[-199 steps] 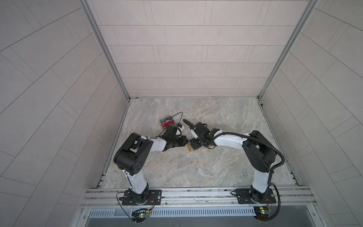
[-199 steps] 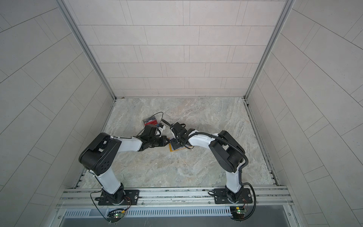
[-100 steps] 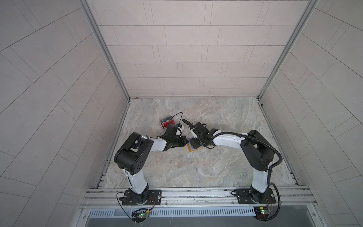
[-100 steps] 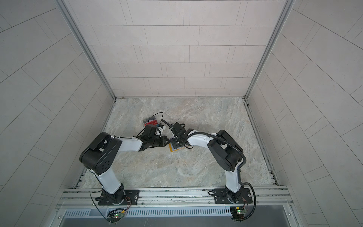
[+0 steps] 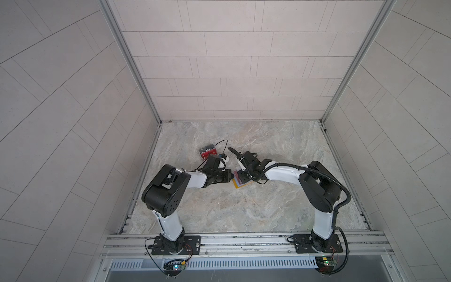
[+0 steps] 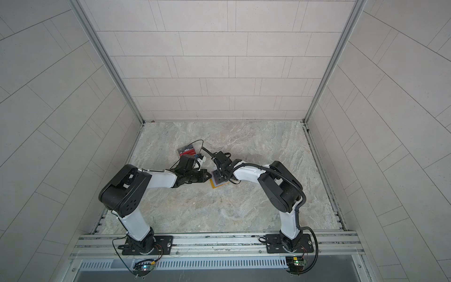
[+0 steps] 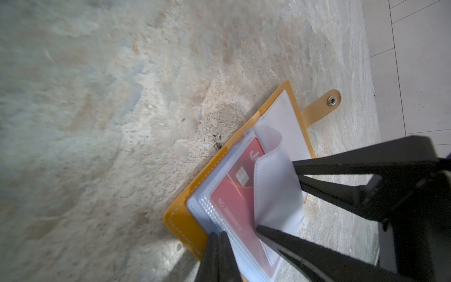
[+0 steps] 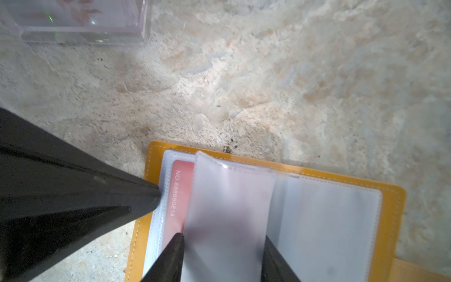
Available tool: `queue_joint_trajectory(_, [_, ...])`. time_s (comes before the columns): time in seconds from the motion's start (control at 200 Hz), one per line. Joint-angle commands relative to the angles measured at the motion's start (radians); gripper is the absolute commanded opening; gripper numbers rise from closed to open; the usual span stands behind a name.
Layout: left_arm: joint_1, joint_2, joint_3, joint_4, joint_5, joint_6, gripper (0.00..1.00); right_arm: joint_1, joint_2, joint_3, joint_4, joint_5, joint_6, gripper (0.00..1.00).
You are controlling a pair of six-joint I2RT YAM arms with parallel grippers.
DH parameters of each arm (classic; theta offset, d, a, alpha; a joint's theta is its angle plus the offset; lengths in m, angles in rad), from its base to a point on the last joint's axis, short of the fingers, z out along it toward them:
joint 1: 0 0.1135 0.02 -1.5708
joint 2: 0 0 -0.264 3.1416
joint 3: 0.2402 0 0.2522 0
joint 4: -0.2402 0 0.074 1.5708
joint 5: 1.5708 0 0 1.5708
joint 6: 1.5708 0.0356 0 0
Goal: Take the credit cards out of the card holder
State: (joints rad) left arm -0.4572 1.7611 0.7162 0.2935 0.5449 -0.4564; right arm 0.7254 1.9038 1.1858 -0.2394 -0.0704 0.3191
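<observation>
The card holder lies open on the marble table, between the two arms. The left gripper is pressed together, its tips set at the outer edge of the sleeve stack. The right gripper is partly spread, with one finger on each side of a raised, bowed clear sleeve. One red credit card sits sleeved on the page beneath it.

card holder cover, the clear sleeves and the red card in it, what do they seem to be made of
Card holder cover: probably faux leather, mustard yellow with a slight sheen and pale stitching along the edge.
Clear sleeves: soft frosted plastic film; one page bows upward.
Red card: seemingly stiff glossy plastic, flat, with a metallic chip and printed number.
</observation>
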Motion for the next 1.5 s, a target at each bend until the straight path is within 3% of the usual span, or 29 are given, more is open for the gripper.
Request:
queue_joint_trajectory(0.0, [-0.005, 0.018, 0.008, -0.07, -0.018, 0.029, 0.03, -0.01, -0.021, -0.004, -0.079, 0.076, 0.0, 0.49])
queue_joint_trajectory(0.405, [-0.005, 0.018, 0.015, -0.094, -0.022, 0.043, 0.03, -0.021, -0.055, 0.001, -0.131, 0.165, -0.009, 0.42])
queue_joint_trajectory(1.116, [-0.005, 0.018, 0.026, -0.113, -0.022, 0.05, 0.03, -0.044, -0.154, 0.035, -0.265, 0.32, -0.05, 0.43])
queue_joint_trajectory(1.326, [-0.005, 0.021, 0.033, -0.125, -0.02, 0.062, 0.03, -0.089, -0.24, 0.08, -0.314, 0.078, -0.099, 0.44])
queue_joint_trajectory(1.497, [-0.007, 0.02, 0.047, -0.141, -0.023, 0.077, 0.03, -0.093, -0.24, 0.125, -0.354, -0.04, -0.14, 0.45])
